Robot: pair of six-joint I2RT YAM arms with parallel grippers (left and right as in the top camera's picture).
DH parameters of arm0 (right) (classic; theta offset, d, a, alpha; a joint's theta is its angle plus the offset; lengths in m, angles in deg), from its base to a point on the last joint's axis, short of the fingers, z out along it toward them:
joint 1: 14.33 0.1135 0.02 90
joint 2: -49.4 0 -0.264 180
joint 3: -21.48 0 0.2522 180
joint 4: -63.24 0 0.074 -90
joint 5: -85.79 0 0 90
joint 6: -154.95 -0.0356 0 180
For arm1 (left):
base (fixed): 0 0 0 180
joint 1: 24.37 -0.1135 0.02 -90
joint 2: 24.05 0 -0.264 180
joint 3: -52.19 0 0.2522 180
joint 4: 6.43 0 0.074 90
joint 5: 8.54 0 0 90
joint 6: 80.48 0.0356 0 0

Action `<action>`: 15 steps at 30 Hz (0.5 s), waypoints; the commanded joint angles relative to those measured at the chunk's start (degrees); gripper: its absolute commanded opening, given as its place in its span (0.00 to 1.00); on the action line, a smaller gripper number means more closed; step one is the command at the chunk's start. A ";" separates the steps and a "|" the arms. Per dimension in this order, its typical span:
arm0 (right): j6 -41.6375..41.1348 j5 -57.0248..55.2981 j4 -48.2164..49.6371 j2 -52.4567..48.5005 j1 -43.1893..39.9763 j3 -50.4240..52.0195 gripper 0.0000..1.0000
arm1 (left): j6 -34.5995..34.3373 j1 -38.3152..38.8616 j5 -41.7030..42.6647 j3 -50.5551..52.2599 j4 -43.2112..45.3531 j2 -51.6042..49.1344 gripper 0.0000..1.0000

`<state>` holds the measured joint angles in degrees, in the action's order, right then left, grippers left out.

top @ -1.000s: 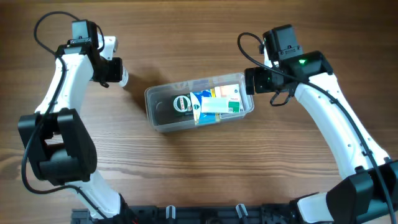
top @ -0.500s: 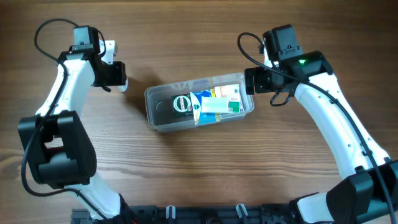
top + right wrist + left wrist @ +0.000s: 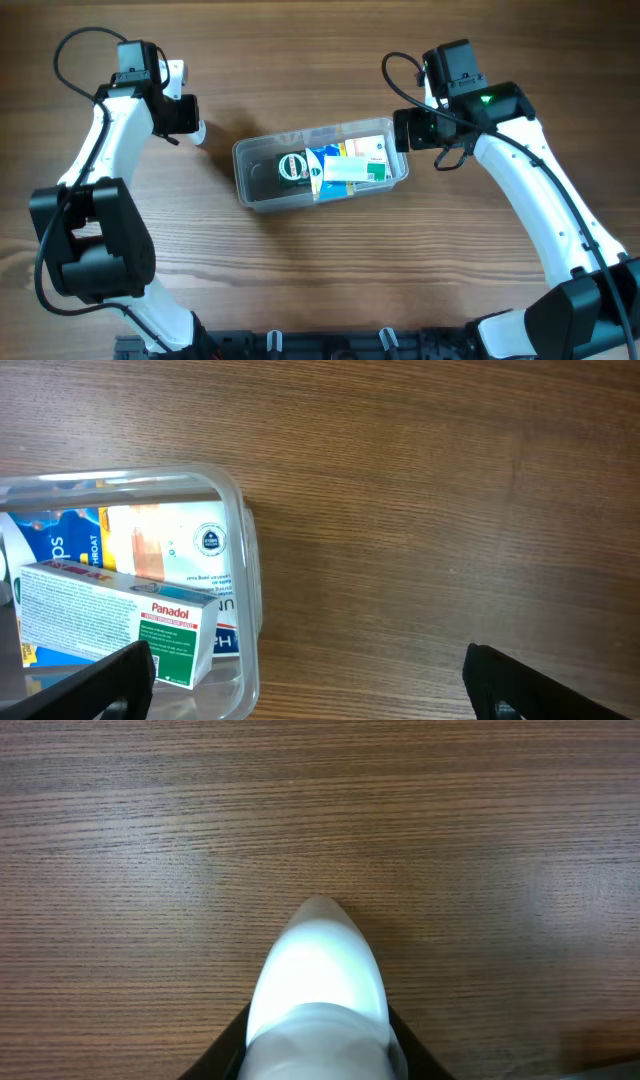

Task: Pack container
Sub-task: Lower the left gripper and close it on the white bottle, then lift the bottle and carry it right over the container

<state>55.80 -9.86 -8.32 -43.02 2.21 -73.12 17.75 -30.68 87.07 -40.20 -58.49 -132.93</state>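
Note:
The clear plastic container lies mid-table and holds a round green-and-white tin, blue boxes and a white Panadol box. In the right wrist view the container's rim and the Panadol box show at the left. My right gripper is open and empty over the container's right end. My left gripper is left of the container, shut on a white rounded object that fills the space between its jaws; I cannot tell what the object is.
Bare wooden table surrounds the container. Black cables loop off both arms at the back. A dark rail runs along the front edge.
My left arm has shifted slightly, still holding the white object. The right arm and the container have not moved.

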 commanded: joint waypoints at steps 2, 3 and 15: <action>0.15 -0.74 0.15 -0.74 -0.17 -0.85 1.00 | -3.52 0.09 -0.11 1.05 -0.26 4.46 0.18; 0.11 -0.74 0.15 -0.74 -0.17 -0.85 1.00 | -4.76 0.09 -0.09 1.05 -0.81 6.51 0.18; 0.13 -0.74 0.15 -0.74 -0.17 -0.85 1.00 | -8.74 0.11 15.45 1.05 -9.77 32.94 0.22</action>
<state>55.80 -9.86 -8.35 -43.02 2.21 -73.12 11.39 -30.68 92.53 -38.76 -67.17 -105.44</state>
